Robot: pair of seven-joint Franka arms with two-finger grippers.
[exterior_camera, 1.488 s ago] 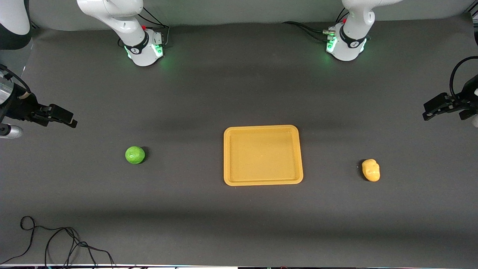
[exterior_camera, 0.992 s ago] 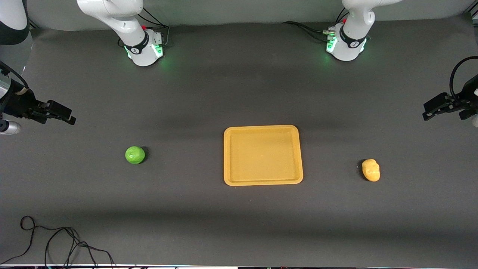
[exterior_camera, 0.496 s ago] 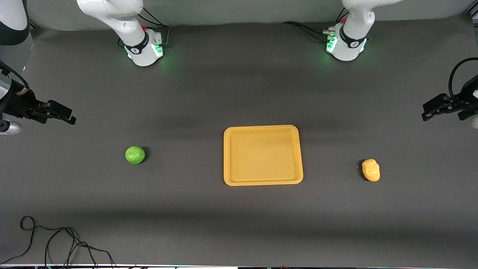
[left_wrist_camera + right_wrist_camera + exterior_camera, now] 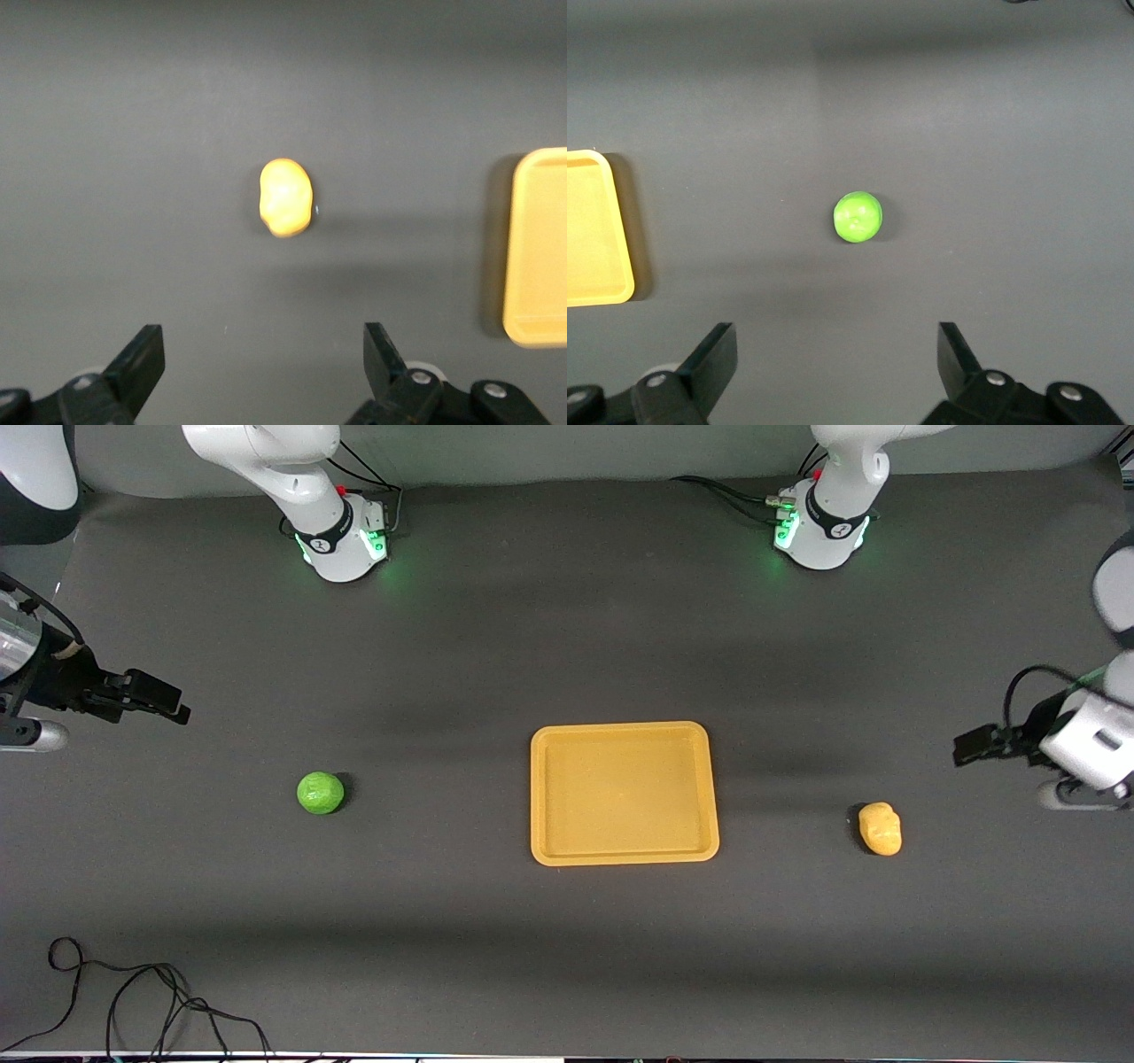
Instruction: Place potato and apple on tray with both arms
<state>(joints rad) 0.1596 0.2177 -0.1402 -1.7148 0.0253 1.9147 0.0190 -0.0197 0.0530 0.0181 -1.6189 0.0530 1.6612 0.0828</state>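
Note:
The yellow-orange tray (image 4: 707, 790) lies empty at the table's middle; its edge shows in the left wrist view (image 4: 538, 248) and the right wrist view (image 4: 594, 235). The green apple (image 4: 320, 792) sits on the mat toward the right arm's end, also in the right wrist view (image 4: 858, 217). The lumpy yellow potato (image 4: 880, 828) sits toward the left arm's end, also in the left wrist view (image 4: 285, 197). My left gripper (image 4: 967, 746) is open and empty, in the air near the potato (image 4: 264, 363). My right gripper (image 4: 168, 707) is open and empty, in the air near the apple (image 4: 837, 359).
A loose black cable (image 4: 133, 1001) lies on the mat at the edge nearest the front camera, toward the right arm's end. Both arm bases (image 4: 341, 536) (image 4: 819, 527) glow green along the edge farthest from the front camera.
My left gripper has swung in and down toward the potato. My right gripper has shifted only slightly. The apple, potato and tray have not moved.

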